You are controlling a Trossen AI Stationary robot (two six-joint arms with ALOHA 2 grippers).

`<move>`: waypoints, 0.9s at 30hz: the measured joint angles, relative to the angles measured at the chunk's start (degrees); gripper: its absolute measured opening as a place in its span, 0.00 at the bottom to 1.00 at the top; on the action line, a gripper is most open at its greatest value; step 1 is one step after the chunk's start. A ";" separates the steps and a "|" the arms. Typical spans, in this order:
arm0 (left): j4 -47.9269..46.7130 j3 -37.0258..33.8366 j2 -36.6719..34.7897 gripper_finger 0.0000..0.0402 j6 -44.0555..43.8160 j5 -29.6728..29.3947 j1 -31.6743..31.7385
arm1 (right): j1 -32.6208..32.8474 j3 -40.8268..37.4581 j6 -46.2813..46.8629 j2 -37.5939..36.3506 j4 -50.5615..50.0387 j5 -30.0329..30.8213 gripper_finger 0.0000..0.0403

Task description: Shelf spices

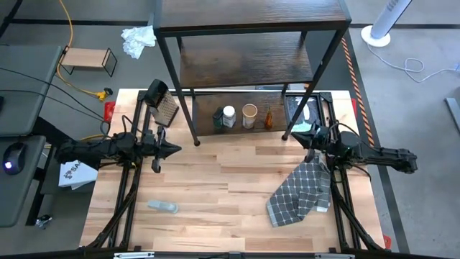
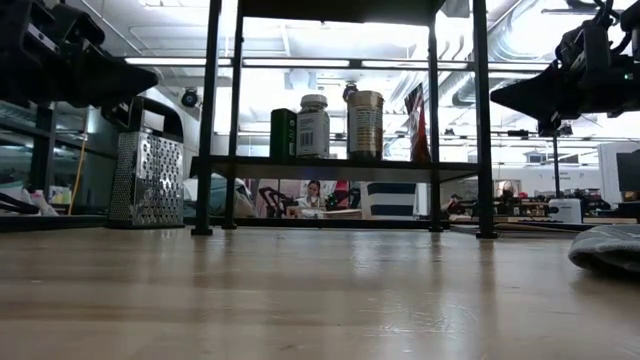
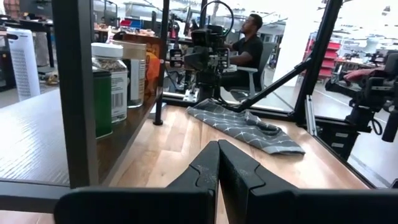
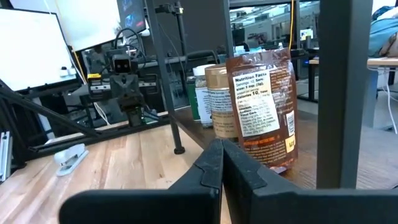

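Note:
The shelf (image 1: 244,65) stands at the table's far side. On its lowest board (image 2: 330,163) stand the dark jar (image 1: 218,117), the white-capped jar (image 1: 228,115) and the tan-lidded jar (image 1: 249,114). The reddish-brown packet (image 4: 264,109) stands upright on the same board, next to the tan-lidded jar (image 4: 219,102). My left gripper (image 1: 176,150) hovers shut over the table, left of the shelf's front leg. My right gripper (image 1: 298,134) hovers shut by the shelf's right front leg, close to the packet. Neither holds anything.
A metal box grater (image 1: 165,108) stands left of the shelf. A grey checked cloth (image 1: 302,191) lies under the right arm, and a light grey stapler lies near the near left edge. Bare wood (image 1: 230,180) lies between the arms. A small light-wood stand (image 1: 86,59) sits off the table.

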 joint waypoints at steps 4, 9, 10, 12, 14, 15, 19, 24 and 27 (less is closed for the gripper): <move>0.06 0.00 0.02 0.01 0.00 -0.24 -0.53 | 0.00 0.00 0.00 0.46 0.18 -0.02 0.00; 0.11 0.00 0.24 0.01 0.00 -0.28 -0.53 | 0.00 0.00 0.00 1.36 0.13 -0.10 0.00; 0.11 0.00 0.26 0.01 0.02 -0.29 -0.53 | 0.00 0.00 0.00 1.40 0.17 -0.10 0.00; 0.13 0.00 0.24 0.01 0.01 -0.33 -0.53 | 0.00 0.00 0.00 1.42 0.10 -0.09 0.00; 0.13 -0.02 0.26 0.01 0.01 -0.33 -0.53 | 0.00 0.00 0.00 1.42 0.13 -0.10 0.00; 0.13 -0.02 0.24 0.01 0.00 -0.33 -0.53 | 0.00 0.00 0.00 1.42 0.14 -0.10 0.00; 0.13 -0.02 0.26 0.01 0.00 -0.35 -0.53 | 0.00 0.00 0.00 1.42 0.12 -0.10 0.00; 0.13 -0.02 0.26 0.01 0.00 -0.37 -0.53 | 0.00 0.00 0.00 1.42 0.12 -0.10 0.00; 0.14 -0.02 0.26 0.01 0.01 -0.36 -0.53 | 0.00 0.00 0.00 1.42 0.12 -0.10 0.00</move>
